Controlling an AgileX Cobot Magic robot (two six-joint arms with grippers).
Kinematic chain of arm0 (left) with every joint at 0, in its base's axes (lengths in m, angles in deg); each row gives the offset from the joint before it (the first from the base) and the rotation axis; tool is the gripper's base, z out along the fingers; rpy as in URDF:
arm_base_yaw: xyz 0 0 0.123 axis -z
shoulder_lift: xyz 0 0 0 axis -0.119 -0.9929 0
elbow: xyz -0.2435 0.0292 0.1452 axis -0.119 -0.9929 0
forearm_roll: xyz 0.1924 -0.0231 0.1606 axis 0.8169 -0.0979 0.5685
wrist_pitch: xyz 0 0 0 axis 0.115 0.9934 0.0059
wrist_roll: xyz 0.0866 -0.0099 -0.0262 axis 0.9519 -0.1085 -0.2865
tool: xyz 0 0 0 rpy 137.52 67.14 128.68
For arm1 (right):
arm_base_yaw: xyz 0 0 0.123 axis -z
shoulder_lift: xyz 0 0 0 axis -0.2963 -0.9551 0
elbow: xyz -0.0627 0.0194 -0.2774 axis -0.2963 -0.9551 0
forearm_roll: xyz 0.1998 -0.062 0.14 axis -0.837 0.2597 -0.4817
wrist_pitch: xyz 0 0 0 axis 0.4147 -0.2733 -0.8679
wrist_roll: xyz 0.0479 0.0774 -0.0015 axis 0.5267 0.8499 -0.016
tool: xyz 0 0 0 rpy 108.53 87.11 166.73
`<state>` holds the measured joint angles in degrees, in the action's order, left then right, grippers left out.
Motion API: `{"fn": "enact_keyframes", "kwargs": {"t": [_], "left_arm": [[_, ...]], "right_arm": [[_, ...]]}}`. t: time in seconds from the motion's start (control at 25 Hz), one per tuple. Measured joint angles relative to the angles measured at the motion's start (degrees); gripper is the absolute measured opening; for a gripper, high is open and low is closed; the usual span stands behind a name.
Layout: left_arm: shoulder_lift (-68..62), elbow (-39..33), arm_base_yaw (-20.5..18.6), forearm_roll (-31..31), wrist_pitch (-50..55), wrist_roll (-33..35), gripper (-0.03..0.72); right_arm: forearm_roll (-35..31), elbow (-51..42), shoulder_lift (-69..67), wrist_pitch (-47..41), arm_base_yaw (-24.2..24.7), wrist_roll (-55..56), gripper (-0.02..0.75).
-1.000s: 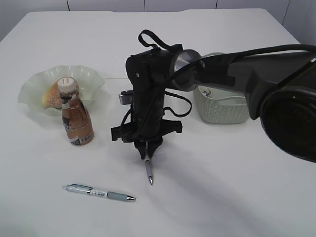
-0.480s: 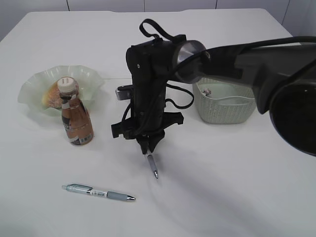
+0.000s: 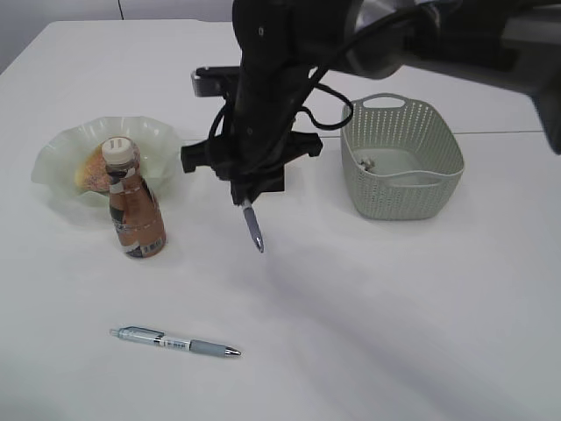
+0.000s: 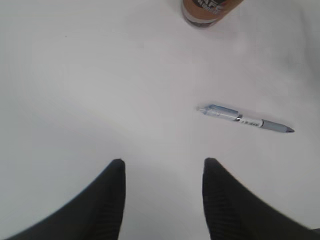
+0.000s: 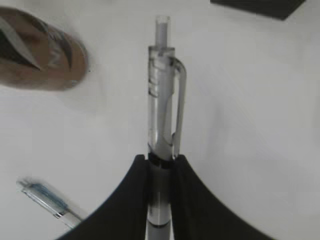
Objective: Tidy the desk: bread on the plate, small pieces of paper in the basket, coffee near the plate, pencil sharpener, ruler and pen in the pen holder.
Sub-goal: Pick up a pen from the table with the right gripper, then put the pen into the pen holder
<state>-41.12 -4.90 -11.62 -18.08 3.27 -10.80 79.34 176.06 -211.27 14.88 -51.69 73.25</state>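
Two clear-barrelled grey-grip pens: one lying on the plain white desk, one hanging pinched in the right gripper. Left gripper hovering, jaws apart, holding nothing.

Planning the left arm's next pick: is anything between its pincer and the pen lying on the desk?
Nothing visible. The left pincer hovers open over bare desk, and the lying pen sits ahead to its right, the coffee farther off.

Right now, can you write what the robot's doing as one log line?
right tool: shut on held pen, lifted off desk | left tool: open, holding nothing | second pen: lying on desk
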Motion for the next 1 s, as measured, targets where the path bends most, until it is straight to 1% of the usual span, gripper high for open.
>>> {"fn": "enact_keyframes", "kwargs": {"t": [0.16, 0.28, 0.48, 0.64, 0.88, 1.0], "left_arm": [[0.00, 0.00, 0.00, 0.00, 0.09, 0.00, 0.370], [0.00, 0.00, 0.00, 0.00, 0.22, 0.00, 0.370], [0.00, 0.00, 0.00, 0.00, 0.46, 0.00, 0.370], [0.00, 0.00, 0.00, 0.00, 0.59, 0.00, 0.370], [0.00, 0.00, 0.00, 0.00, 0.69, 0.00, 0.370], [0.00, 0.00, 0.00, 0.00, 0.69, 0.00, 0.370]], "right_arm": [[0.09, 0.00, 4.25, 2.71, 1.15, -0.76, 0.070], [0.12, 0.00, 7.27, 5.49, 3.07, -1.15, 0.070], [0.23, 0.00, 11.01, 12.55, 6.94, -2.11, 0.070], [0.36, 0.00, 11.37, 18.38, 9.13, -3.11, 0.069], [0.36, 0.00, 11.26, 29.63, 9.94, -5.83, 0.069], [0.20, 0.00, 10.06, 32.89, 11.10, -6.20, 0.069]]}}
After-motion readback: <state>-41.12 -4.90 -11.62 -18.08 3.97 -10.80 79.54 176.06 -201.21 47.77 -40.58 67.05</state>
